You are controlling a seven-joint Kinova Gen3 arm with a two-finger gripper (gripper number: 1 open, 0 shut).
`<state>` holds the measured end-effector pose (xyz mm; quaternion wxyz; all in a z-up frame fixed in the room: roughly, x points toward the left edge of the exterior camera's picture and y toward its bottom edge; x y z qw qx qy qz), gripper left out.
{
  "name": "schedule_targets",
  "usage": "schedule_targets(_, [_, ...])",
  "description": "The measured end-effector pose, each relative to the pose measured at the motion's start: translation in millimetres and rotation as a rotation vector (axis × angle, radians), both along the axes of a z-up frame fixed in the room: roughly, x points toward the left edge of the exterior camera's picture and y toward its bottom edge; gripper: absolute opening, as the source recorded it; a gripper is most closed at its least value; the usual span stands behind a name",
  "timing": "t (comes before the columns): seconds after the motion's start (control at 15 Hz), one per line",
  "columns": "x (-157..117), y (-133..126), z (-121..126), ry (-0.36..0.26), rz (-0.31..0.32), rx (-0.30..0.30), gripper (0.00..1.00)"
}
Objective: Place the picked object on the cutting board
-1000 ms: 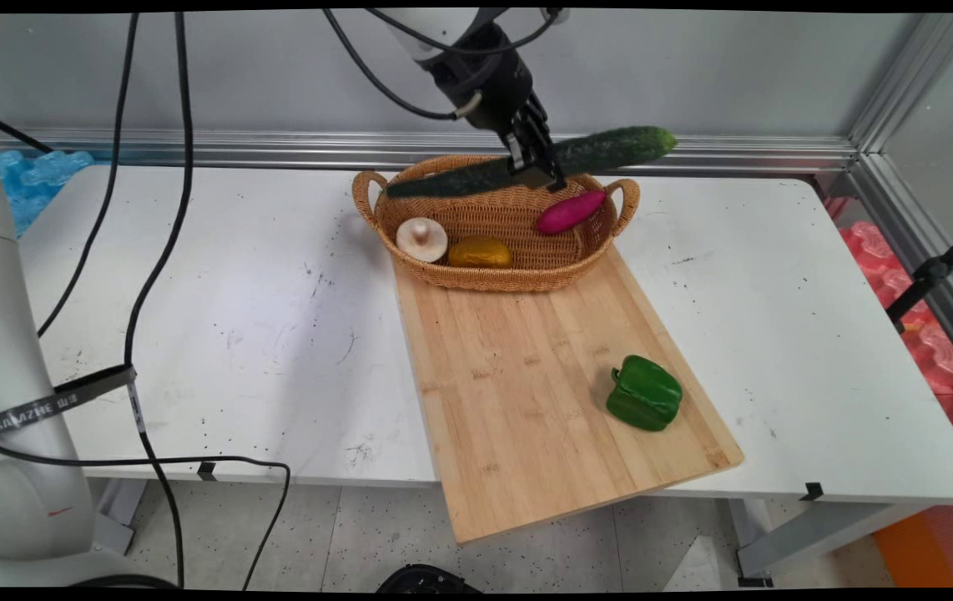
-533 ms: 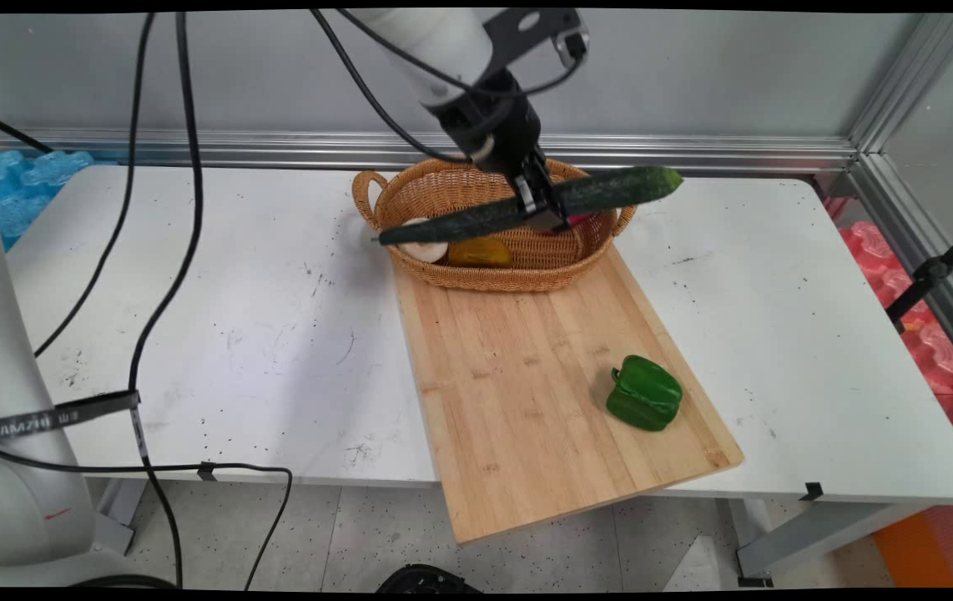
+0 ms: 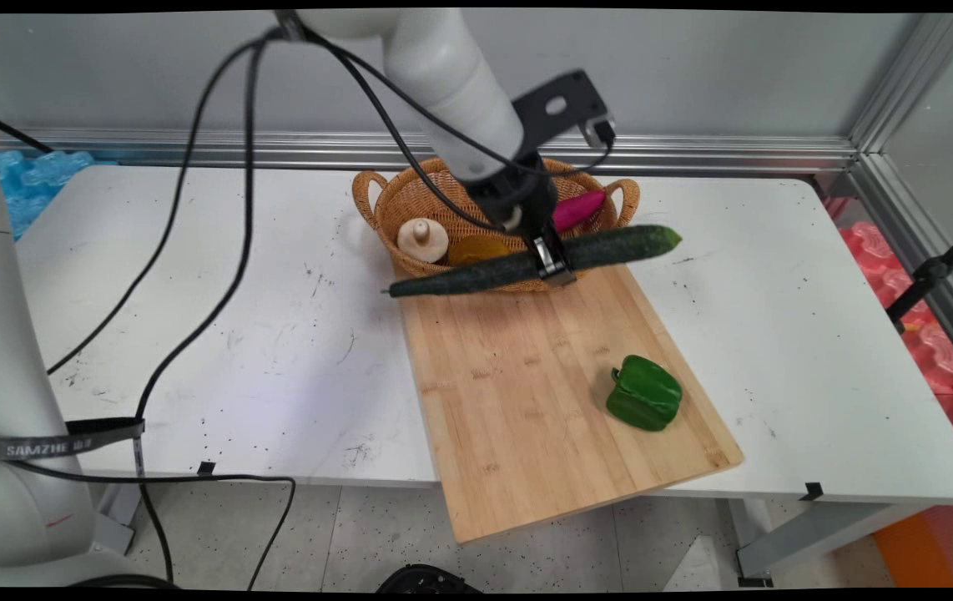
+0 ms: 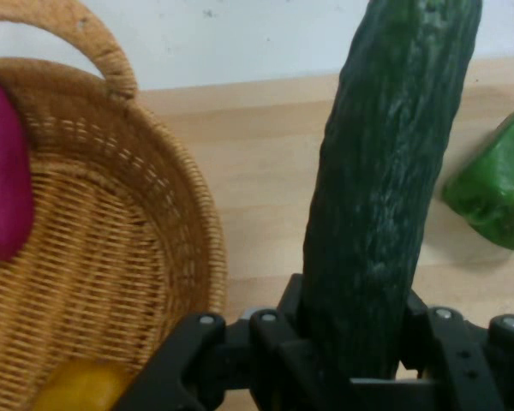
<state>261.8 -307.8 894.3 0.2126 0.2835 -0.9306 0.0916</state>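
Observation:
My gripper [image 3: 554,265] is shut on a long dark green cucumber [image 3: 526,262] and holds it level in the air near its middle. The cucumber hangs over the near rim of the wicker basket [image 3: 410,188] and the far end of the wooden cutting board [image 3: 526,392]. In the hand view the cucumber [image 4: 385,188] rises between the jaws, with the basket [image 4: 111,282] to its left. The basket holds a mushroom [image 3: 422,239], a yellow-brown vegetable [image 3: 476,248] and a magenta sweet potato [image 3: 578,209].
A green bell pepper [image 3: 644,393] lies on the board's near right part; in the hand view the pepper [image 4: 497,188] shows at the right. Black cables [image 3: 193,217] hang over the table's left half. The board's near end overhangs the table's front edge.
The arm has come down and towards the near side with the cucumber, from above the basket's far rim to over its near rim and the board's far end.

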Motion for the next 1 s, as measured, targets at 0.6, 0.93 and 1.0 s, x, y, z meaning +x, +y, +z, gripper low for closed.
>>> schedule_targets(0.6, [-26,-11,-56,-0.049,0.034,0.057,0.0])
schedule_targets(0.93, [-31,-15,-80,-0.08,0.043,0.091,0.0])
schedule_targets(1.0, [-32,-15,-85,-0.087,0.042,0.099,0.0])
